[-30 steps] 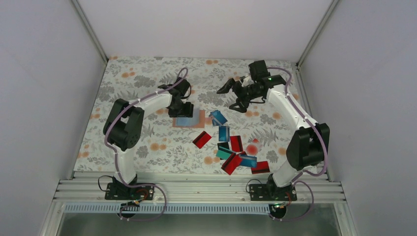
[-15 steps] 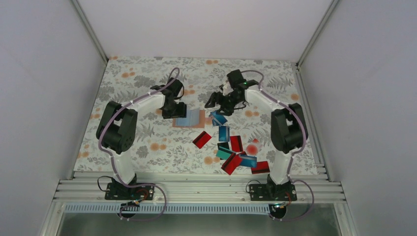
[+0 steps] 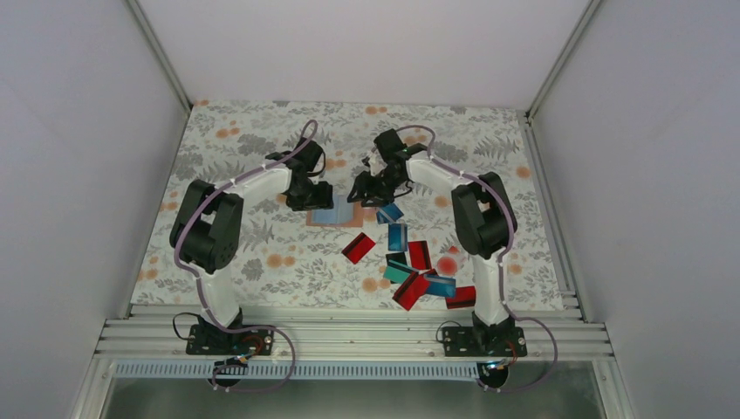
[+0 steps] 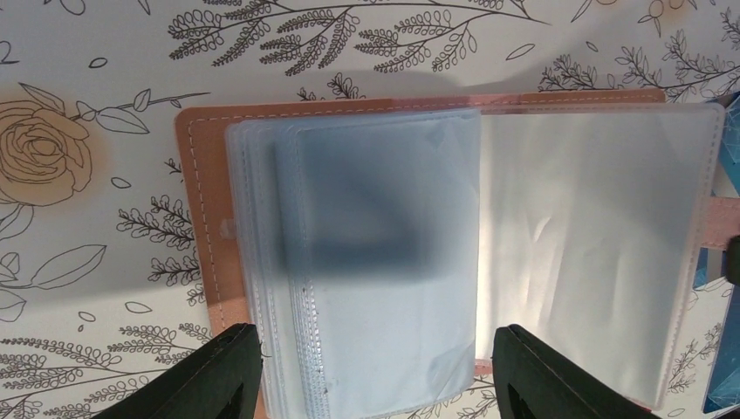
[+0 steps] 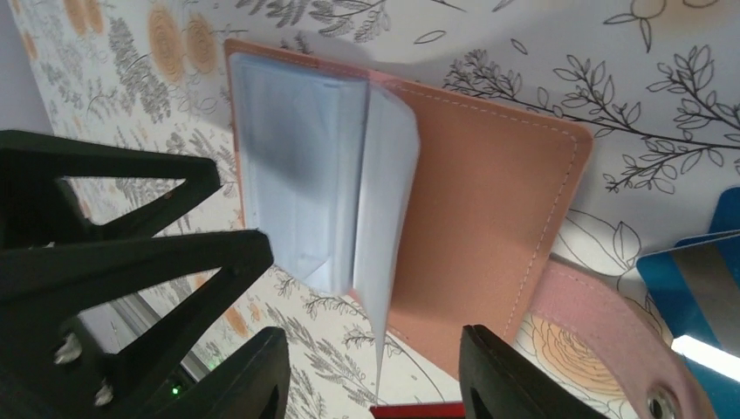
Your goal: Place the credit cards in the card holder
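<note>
The card holder (image 3: 342, 215) lies open on the flowered cloth, tan cover down and clear sleeves up. In the left wrist view its sleeves (image 4: 384, 262) fill much of the frame, and my left gripper (image 4: 377, 371) stands open with one finger on each side of the left stack. My right gripper (image 5: 371, 371) is open over the holder's tan cover (image 5: 480, 218), where one sleeve (image 5: 384, 227) stands on edge between its fingers. Several credit cards, blue (image 3: 398, 236), red (image 3: 359, 248) and teal (image 3: 399, 273), lie loose near the holder's right side.
The holder's pink strap with a snap (image 5: 611, 336) trails toward a blue card (image 5: 698, 288). A red card edge (image 5: 414, 410) shows below the right gripper. My left gripper's black fingers (image 5: 113, 218) stand close beside the right one. Walls close in the table on three sides.
My right arm has swung left to over the card holder, its jaws narrowing. The left gripper has shifted only slightly at the holder.
</note>
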`<action>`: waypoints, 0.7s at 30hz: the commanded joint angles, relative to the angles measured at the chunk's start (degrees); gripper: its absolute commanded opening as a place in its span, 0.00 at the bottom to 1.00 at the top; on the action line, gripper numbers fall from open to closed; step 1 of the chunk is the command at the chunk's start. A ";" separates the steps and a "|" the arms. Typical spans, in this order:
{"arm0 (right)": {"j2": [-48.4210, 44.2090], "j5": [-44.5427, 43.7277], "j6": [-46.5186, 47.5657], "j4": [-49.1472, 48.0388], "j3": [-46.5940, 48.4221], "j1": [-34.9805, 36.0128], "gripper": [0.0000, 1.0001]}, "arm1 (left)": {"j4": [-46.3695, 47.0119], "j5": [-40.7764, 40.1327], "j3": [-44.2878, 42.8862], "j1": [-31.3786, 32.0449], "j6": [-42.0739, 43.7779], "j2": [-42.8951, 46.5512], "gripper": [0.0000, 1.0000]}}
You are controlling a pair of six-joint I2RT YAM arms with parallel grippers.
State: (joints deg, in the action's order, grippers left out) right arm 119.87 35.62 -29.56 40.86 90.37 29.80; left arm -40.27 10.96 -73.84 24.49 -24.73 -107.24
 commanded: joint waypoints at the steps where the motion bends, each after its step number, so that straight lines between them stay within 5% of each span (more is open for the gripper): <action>1: 2.43 -0.57 2.43 -0.46 2.18 1.03 0.45 | 1.29 1.23 0.41 -0.43 1.00 -0.41 0.66; 11: 6.28 -2.44 5.12 -2.54 -2.04 1.22 0.06 | 1.76 2.94 0.01 -0.42 1.17 -2.07 0.66; 21: 7.04 -2.74 5.22 -4.40 -5.88 1.22 0.05 | 2.13 4.61 -0.76 -0.45 1.26 -3.30 0.66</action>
State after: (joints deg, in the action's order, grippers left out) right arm 125.12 35.62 -25.26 36.99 87.22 30.28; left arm -39.03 14.00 -73.80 24.40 -24.40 -109.19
